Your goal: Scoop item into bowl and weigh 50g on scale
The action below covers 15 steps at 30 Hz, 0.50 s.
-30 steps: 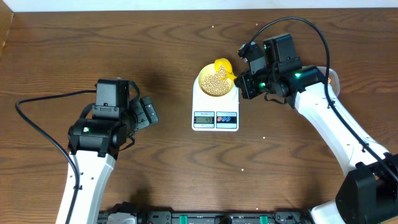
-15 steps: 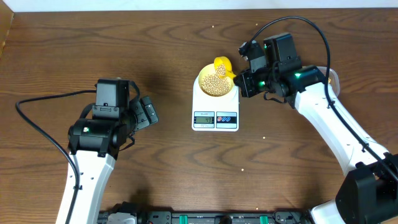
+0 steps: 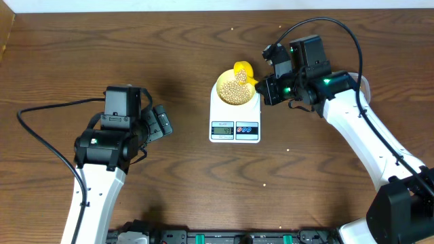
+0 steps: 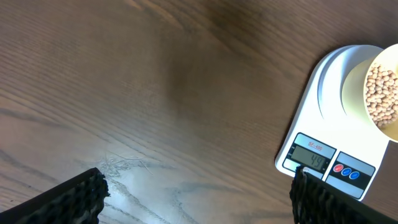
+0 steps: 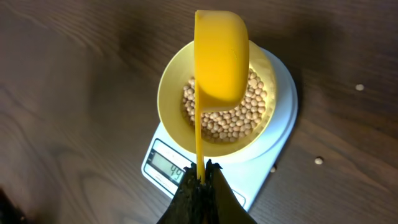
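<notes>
Right pincer (image 5: 200, 177): clamped shut on the handle of a yellow scoop (image 5: 221, 59). At its 12 o'clock, scoop cup tipped over the bowl (image 5: 171, 81), beans (image 5: 236, 121) inside. Bowl sits on the scale (image 5: 283, 134), on the table (image 3: 169, 54). Stray bean (image 5: 318, 160) near the scale's 4 o'clock in the right wrist view. Left pincer (image 3: 163, 123): jaws wide, holding nothing, well apart at the scale's 9 o'clock.

White scale (image 4: 309, 121) at right, bowl (image 4: 355, 94) of beans (image 4: 382, 93) atop
</notes>
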Motion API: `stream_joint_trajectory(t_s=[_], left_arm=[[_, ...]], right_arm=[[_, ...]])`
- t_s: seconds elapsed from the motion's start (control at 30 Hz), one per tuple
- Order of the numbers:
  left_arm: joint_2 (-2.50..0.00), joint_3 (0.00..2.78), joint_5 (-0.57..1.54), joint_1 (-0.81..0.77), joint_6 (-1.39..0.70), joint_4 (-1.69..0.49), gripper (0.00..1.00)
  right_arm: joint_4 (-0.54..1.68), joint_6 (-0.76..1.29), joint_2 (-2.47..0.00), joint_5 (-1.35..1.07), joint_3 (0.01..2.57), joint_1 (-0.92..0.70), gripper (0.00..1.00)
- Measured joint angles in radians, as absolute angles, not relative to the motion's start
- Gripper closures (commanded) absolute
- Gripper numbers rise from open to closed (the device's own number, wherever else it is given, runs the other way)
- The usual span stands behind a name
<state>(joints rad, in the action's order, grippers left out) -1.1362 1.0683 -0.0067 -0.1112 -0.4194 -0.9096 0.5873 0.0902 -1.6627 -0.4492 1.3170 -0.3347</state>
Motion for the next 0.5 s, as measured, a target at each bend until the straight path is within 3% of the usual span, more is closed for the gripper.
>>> stream_joint_trajectory(t_s=[0.5], left_arm=[[-1.136,1.068,-0.007,-0.111,-0.419,-0.91,0.04]], right_arm=[[0.585,0.15,-1.663,-0.537,1.317,-0.266,0.99]])
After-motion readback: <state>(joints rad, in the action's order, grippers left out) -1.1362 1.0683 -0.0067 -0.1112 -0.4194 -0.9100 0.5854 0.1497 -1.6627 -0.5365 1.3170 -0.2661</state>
